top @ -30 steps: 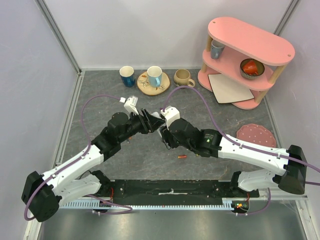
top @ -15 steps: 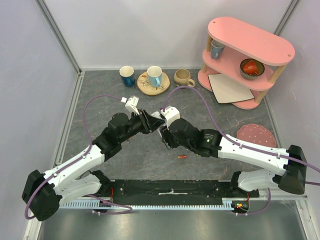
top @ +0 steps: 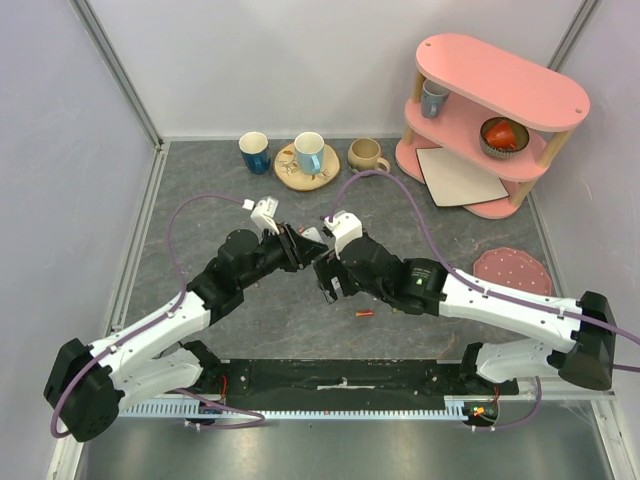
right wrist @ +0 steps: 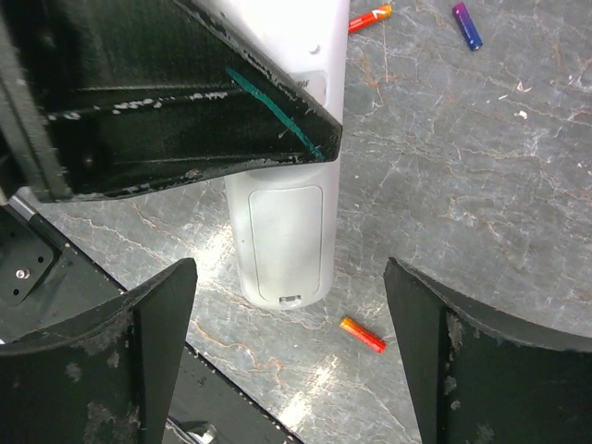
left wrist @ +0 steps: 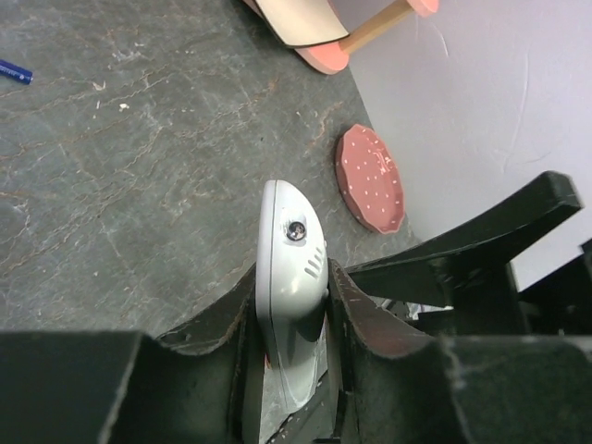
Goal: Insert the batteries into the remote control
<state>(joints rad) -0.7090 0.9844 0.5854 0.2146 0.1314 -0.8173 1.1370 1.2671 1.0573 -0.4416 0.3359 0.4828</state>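
Observation:
The white remote control [left wrist: 291,250] is clamped between the fingers of my left gripper [left wrist: 293,277], which is shut on it and holds it above the table. Seen from the right wrist, the remote control [right wrist: 282,240] shows its back with the battery cover panel in place. My right gripper [right wrist: 289,277] stands wide open around its lower end, without touching it. On the grey table lie a red-orange battery [right wrist: 363,334], a second red-orange battery [right wrist: 370,18] and a blue-purple battery [right wrist: 467,25]. From above, the left gripper [top: 300,245] and right gripper [top: 325,277] meet mid-table, near one red-orange battery [top: 365,313].
A pink two-tier shelf [top: 490,120] at the back right carries a white card [top: 460,178], a bowl [top: 500,135] and a cup. A blue cup [top: 254,152], a cup on a wooden plate [top: 309,152] and a beige mug [top: 365,154] line the back. A pink dotted disc [top: 512,270] lies right.
My left gripper's jaws have closed on the remote control. My right gripper's jaws have spread wide and let go of it. Both arms stayed nearly in place.

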